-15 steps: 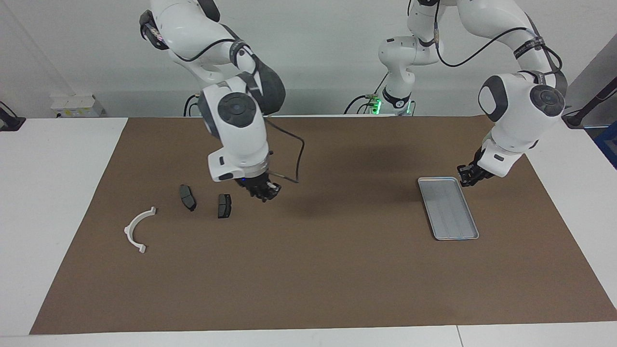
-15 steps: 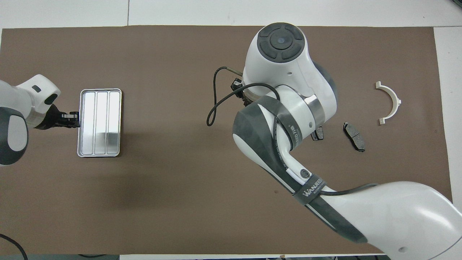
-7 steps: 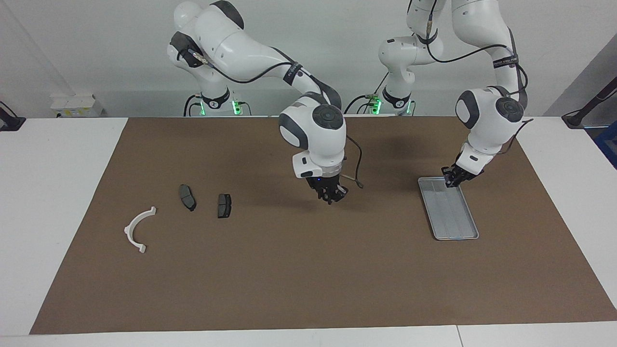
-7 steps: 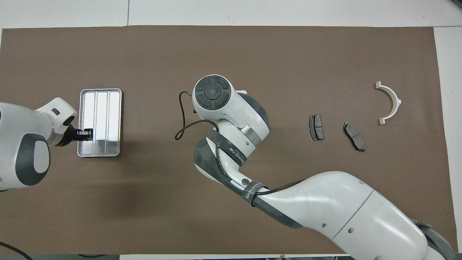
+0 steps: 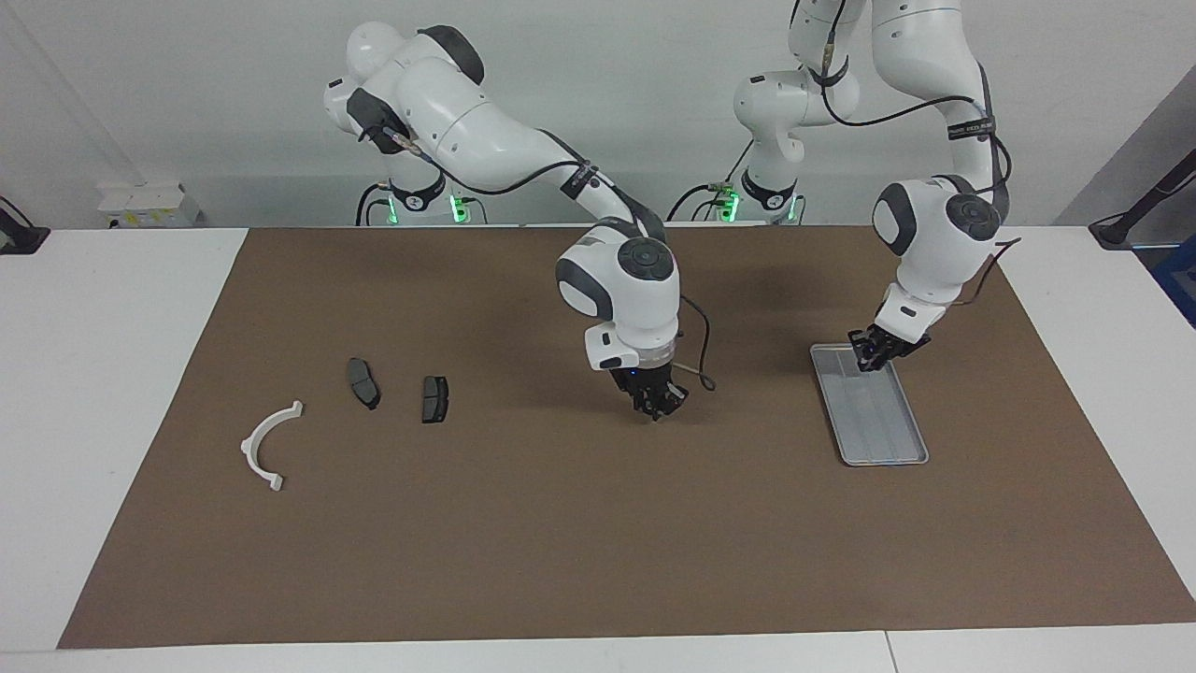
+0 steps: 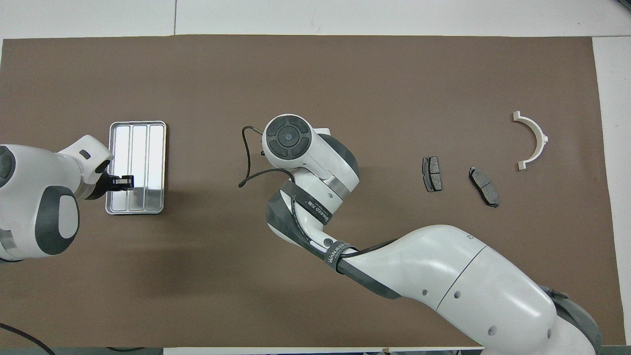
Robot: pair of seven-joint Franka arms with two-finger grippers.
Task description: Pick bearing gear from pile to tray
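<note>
The pile lies at the right arm's end of the mat: a white curved bracket [image 5: 247, 447] [image 6: 541, 138] and two dark brake pads [image 5: 363, 382] [image 5: 434, 398]. My right gripper [image 5: 659, 408] hangs over bare mat in the middle of the table, between pile and tray. Its own wrist hides it in the overhead view. The bearing gear is hidden from me. The silver ribbed tray [image 5: 888, 462] [image 6: 135, 212] lies at the left arm's end. My left gripper [image 5: 874, 355] [image 6: 126, 181] is shut, low over the tray's end nearest the robots.
A brown mat [image 5: 598, 561] covers most of the white table. A black cable [image 5: 701, 360] loops from the right wrist. A small white box [image 5: 149, 204] stands on the table by the wall, off the mat.
The right arm has swung from beside the brake pads to the middle of the mat. The left gripper has shifted from beside the tray to over its near end.
</note>
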